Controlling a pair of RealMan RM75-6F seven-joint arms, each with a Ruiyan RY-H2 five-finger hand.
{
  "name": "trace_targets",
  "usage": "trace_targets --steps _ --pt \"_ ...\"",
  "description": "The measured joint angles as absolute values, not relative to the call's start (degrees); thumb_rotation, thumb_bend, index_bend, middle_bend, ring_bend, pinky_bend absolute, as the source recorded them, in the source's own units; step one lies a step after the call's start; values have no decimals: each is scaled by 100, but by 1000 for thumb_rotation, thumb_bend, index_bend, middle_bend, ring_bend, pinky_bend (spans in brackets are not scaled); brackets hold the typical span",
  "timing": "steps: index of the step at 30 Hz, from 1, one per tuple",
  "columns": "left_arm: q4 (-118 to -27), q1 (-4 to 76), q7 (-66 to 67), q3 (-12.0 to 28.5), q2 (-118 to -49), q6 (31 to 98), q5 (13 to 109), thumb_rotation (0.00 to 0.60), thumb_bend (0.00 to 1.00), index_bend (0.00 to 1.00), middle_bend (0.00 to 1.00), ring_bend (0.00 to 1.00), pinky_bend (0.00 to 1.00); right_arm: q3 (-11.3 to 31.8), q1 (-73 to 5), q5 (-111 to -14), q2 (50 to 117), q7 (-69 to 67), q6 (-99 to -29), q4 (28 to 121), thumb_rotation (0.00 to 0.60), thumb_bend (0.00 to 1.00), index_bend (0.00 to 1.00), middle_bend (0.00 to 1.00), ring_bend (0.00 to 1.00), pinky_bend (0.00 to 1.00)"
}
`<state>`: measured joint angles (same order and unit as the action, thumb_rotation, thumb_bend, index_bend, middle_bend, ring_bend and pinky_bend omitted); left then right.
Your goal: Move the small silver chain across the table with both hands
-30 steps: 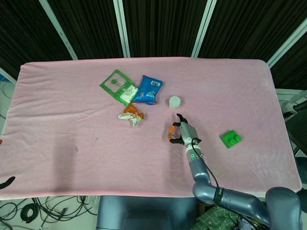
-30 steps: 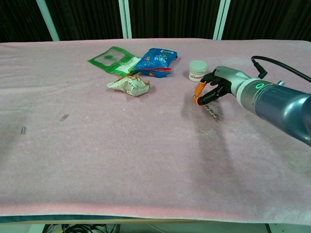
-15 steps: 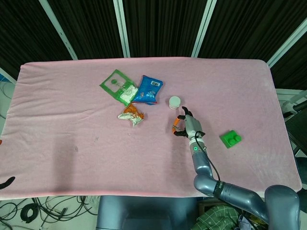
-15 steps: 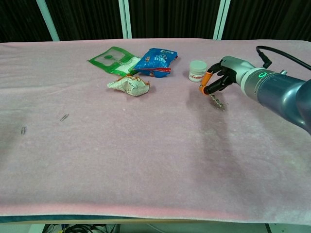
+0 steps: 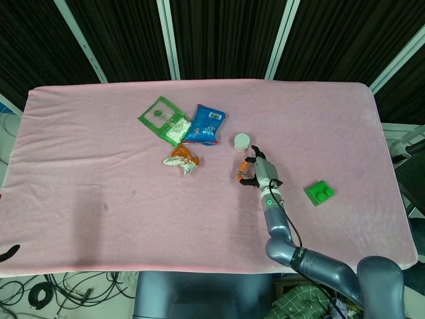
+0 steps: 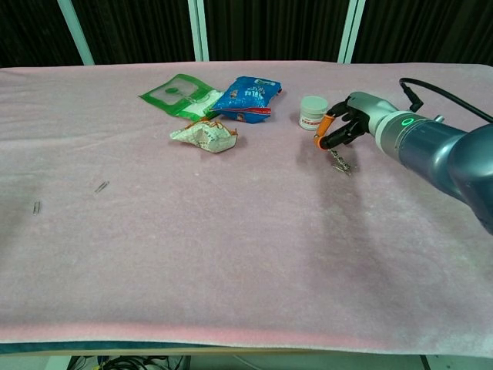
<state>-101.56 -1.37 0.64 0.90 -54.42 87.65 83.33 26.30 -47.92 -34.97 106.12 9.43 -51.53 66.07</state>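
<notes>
My right hand (image 6: 348, 128) hovers just right of the white jar (image 6: 313, 112), its fingers curled inward with an orange fingertip (image 6: 321, 139) showing. It pinches the small silver chain (image 6: 338, 163), which dangles below the fingers down to about the pink cloth. In the head view the same right hand (image 5: 256, 171) sits just below the jar (image 5: 242, 141), and the chain is too small to make out there. My left hand appears only at the far left edge of the head view.
A green packet (image 6: 179, 95), a blue packet (image 6: 248, 98) and a crumpled wrapper (image 6: 204, 136) lie at the far middle. A green brick (image 5: 319, 193) sits to the right of the hand. Two small metal bits (image 6: 101, 186) lie at the left.
My right hand has carried the chain away from me and a little to the right, toward the white jar. In the last half second it barely shifted.
</notes>
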Motion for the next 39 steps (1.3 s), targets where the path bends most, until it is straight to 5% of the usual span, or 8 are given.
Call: trace_targets --steps 22,30,39 --pt "-10149 -165 -50 77 -5408 8819 8396 600 73 61 33 0 0 2530 -4547 -3843 10198 1083 -5613 7833 600 357 612 0 45 227" --pt "-10128 -142 -142 43 -5378 8754 8470 600 74 61 33 0 0 2316 -4565 -3844 10035 1868 -6109 8935 600 357 613 0 45 227" --pt "-10082 -127 -290 4 -5338 8733 8575 600 74 61 33 0 0 2256 -5133 -3633 10440 2959 -6521 9167 600 357 613 0 44 227"
